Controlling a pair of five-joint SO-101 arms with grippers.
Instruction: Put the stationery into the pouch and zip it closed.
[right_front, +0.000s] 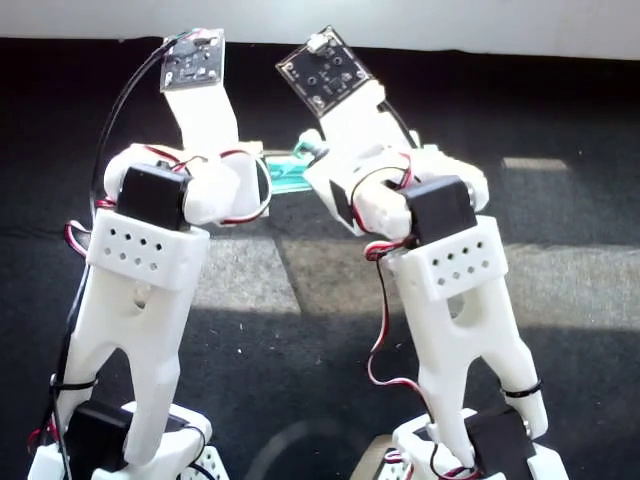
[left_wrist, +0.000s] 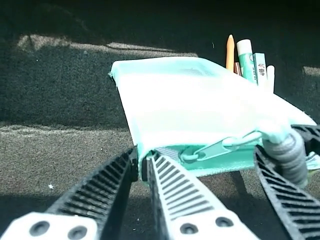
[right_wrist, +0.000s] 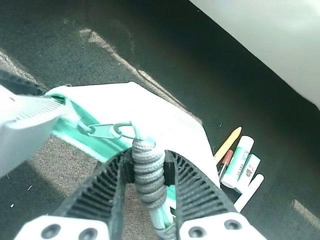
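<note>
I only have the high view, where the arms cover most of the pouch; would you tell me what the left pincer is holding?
Observer: The left pincer is shut on a corner of the pouch.
Operator: Thank you. And the right one?
Observer: The right pincer is shut on the grey coiled cord tied to the zip pull.
Operator: Is the stationery inside yet?
Observer: No, the stationery lies on the table beside the pouch, outside it, with an orange pencil among the pieces.
</note>
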